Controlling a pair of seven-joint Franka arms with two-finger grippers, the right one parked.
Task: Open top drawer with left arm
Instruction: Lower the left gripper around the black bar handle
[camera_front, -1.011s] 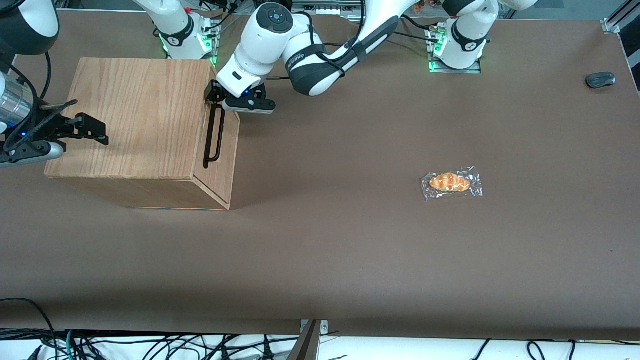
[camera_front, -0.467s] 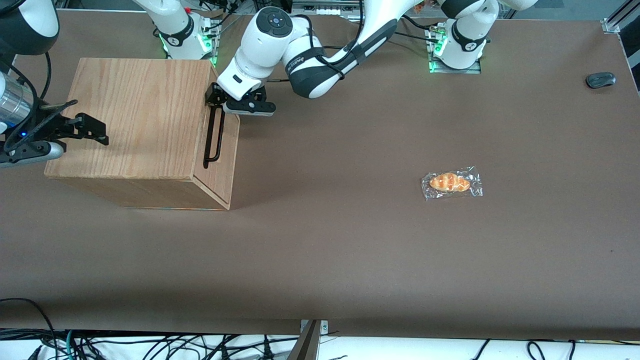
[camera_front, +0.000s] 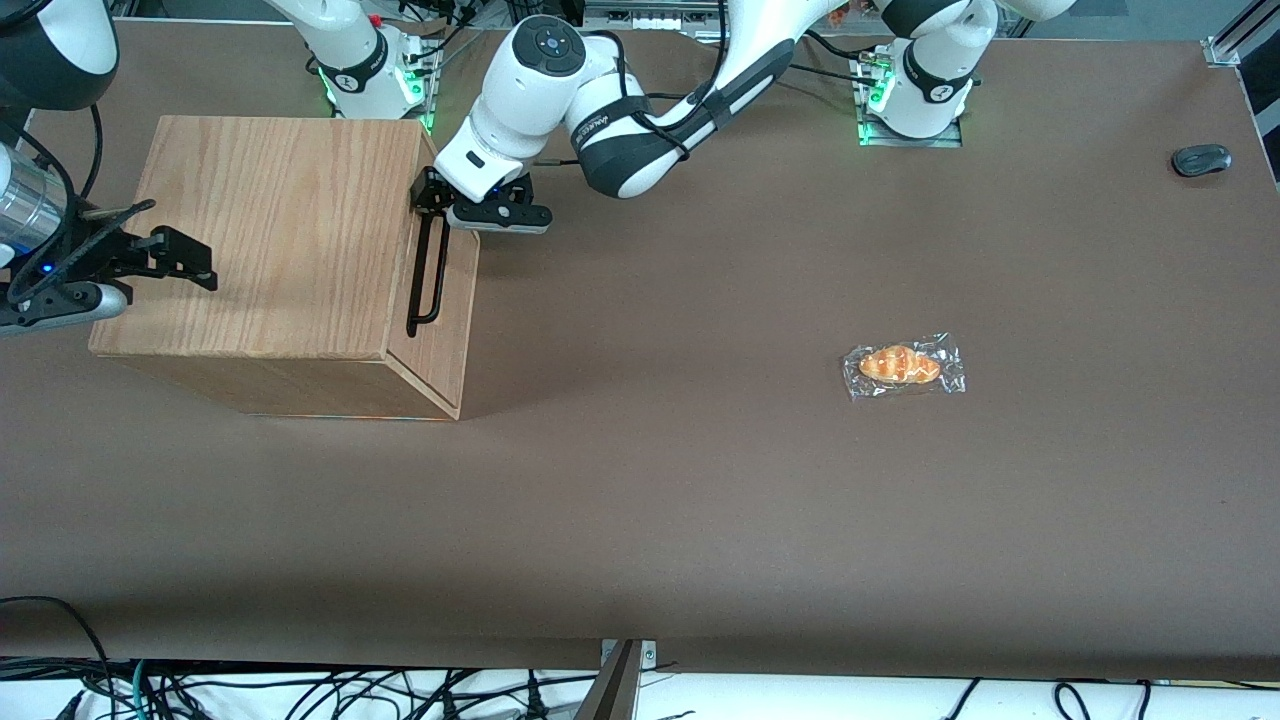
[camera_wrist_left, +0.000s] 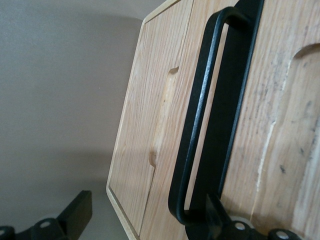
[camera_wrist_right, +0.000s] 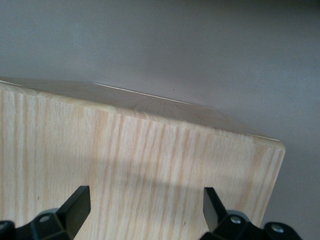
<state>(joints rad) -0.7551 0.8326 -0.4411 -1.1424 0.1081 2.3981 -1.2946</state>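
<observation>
The wooden cabinet (camera_front: 270, 240) stands toward the parked arm's end of the table. Its top drawer (camera_front: 452, 290) sits flush in the cabinet front, with a long black bar handle (camera_front: 428, 270) across it. My left arm's gripper (camera_front: 441, 204) is at the handle's end farthest from the front camera. In the left wrist view the gripper (camera_wrist_left: 145, 222) is open. The curved end of the handle (camera_wrist_left: 200, 125) lies between its fingers, close against one black finger (camera_wrist_left: 215, 220). The other finger (camera_wrist_left: 75, 217) hangs off the cabinet over the table. The drawer face (camera_wrist_left: 280, 125) fills the area beside the handle.
A plain wood panel with a finger notch (camera_wrist_left: 137, 150) lies beside the drawer face. A wrapped bread roll (camera_front: 903, 365) lies on the brown table toward the working arm's end. A computer mouse (camera_front: 1201, 159) sits near the table's corner there.
The left arm's wrist has held still at the handle's end. The drawer and handle have not moved.
</observation>
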